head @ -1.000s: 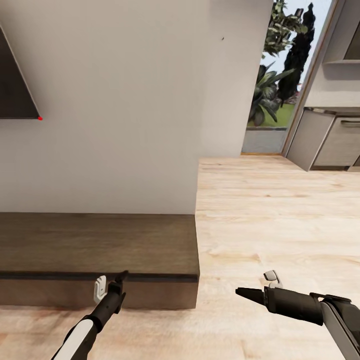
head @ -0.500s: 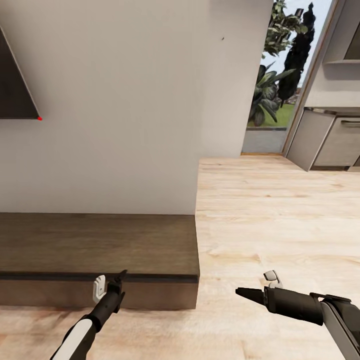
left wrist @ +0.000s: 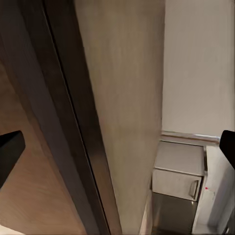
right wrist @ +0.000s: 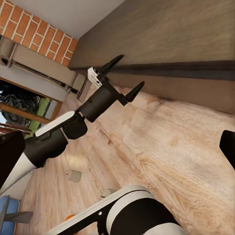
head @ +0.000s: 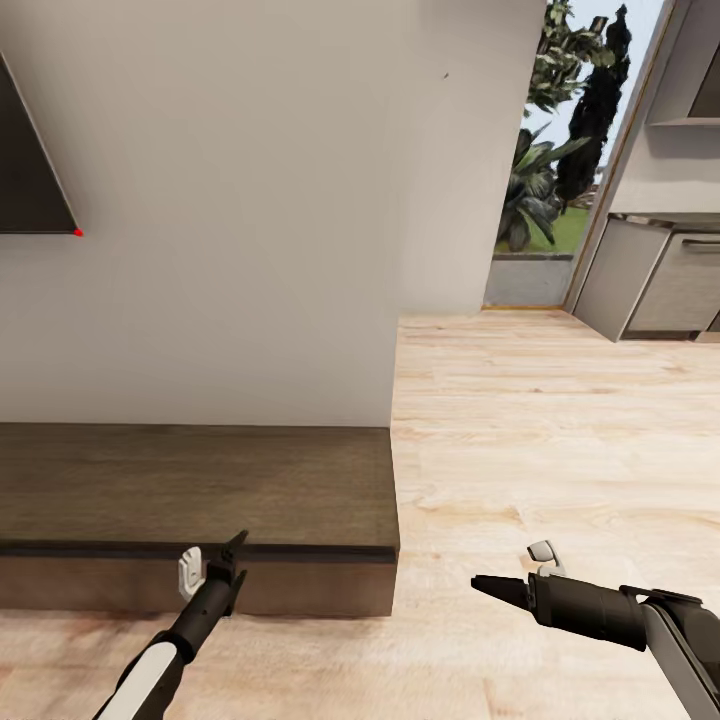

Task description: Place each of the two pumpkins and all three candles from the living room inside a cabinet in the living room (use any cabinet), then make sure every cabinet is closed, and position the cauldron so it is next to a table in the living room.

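The cabinet [head: 200,485] is a long, low dark-brown unit against the white wall, with a bare top and a flush front. My left gripper [head: 212,563] hangs open just in front of its top front edge, near the right end. The right wrist view shows that left gripper [right wrist: 128,74] with its fingers spread and nothing between them. My right gripper [head: 508,567] is open over the wood floor, to the right of the cabinet. A small pale round candle [right wrist: 74,175] stands on the floor. One orange pumpkin shows partly behind the arm in the right wrist view; the other pumpkin and the cauldron are out of view.
A dark panel [head: 30,170] hangs on the wall at upper left. Light wood floor [head: 540,440] runs to the right towards a glass door [head: 545,200] and grey kitchen units [head: 660,280]. The left wrist view looks along the cabinet edge [left wrist: 58,122].
My left gripper has shifted a little to the left along the cabinet's front edge. The right arm has stayed still.
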